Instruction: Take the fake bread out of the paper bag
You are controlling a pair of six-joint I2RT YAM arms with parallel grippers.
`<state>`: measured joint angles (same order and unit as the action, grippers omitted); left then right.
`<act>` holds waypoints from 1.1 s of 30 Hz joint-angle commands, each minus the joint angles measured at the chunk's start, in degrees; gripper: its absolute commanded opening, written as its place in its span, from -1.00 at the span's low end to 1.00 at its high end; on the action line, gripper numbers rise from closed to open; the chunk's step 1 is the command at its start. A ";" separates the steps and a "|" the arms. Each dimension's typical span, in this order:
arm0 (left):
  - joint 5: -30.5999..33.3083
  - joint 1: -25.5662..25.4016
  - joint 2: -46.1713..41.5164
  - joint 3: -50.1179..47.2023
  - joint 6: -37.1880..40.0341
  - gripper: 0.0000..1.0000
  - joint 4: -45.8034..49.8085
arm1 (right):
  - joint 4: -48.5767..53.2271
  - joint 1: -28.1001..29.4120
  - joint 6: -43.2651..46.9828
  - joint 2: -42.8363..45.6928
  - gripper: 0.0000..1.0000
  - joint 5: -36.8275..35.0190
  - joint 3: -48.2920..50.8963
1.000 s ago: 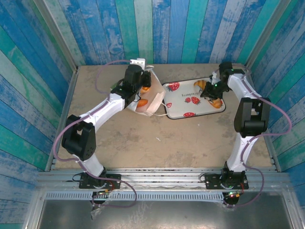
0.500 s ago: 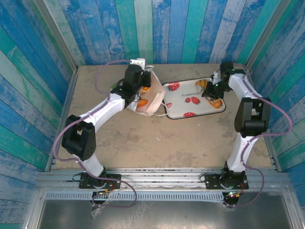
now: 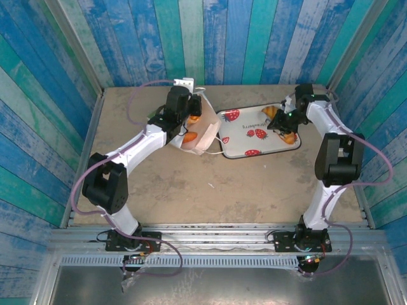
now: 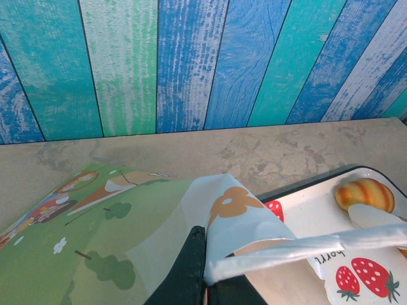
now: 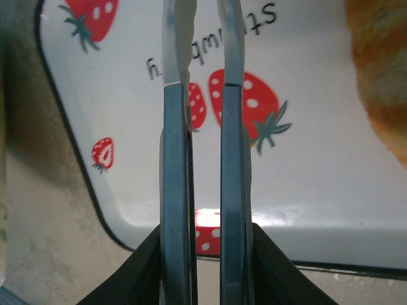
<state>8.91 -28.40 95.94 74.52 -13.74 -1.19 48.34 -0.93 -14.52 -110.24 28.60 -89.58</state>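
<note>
Top view: job's partway, I'd say. Two bread (image 3: pixel 269 112) pieces sit on the tray (image 3: pixel 245 143) right by the right tool (image 3: pixel 284 122), one to its left and one on its near side. At least one more orange piece shows in the bag (image 3: pixel 205 136) under the left tool (image 3: pixel 189 122), so that's left to pull. Left tool is clenched on the bag's rim, and the right tool is grasping the tongs.

Left wrist: the tool (image 4: pixel 205 279) pinches thin, creased paper with a green cartoon print. A flat white handle (image 4: pixel 305 244) runs off to its right, and past that there's a glossy ribbed golden roll on the smooth tray.

Right wrist: two flat metal tongs (image 5: pixel 175 159) blades run forward from the tool, slightly apart. Shiny strawberry-print tray below, grainy orange bread off to the right.
</note>
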 commanded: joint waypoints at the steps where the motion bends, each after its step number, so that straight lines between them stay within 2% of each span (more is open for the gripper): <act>1: -0.21 -0.07 0.57 0.36 0.23 -0.99 -1.45 | -1.32 -0.20 -0.35 4.91 -0.33 4.58 2.09; 5: -0.50 -0.07 0.39 0.19 0.12 -0.99 -1.49 | -2.22 0.33 -0.70 9.36 -0.33 6.39 5.53; 12: -0.40 -0.07 -0.03 -0.35 -0.04 -0.99 -1.99 | -2.60 3.45 -1.93 22.80 -0.31 6.64 13.01; 21: -0.55 -0.07 0.23 -0.57 0.15 -0.99 -2.31 | -0.45 10.63 -6.00 37.23 -0.28 5.06 18.09; 27: -1.24 -0.07 0.38 -0.61 -0.50 -0.99 -3.11 | -8.30 17.39 -13.23 40.71 -0.26 9.63 21.91; 33: -1.47 -0.05 0.25 -1.07 -0.85 -0.99 -3.68 | -16.06 24.27 -18.18 38.09 -0.26 11.32 23.89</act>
<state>7.94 -28.40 95.94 73.80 -13.80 -1.85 38.72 21.08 -28.97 -71.09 37.54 -66.06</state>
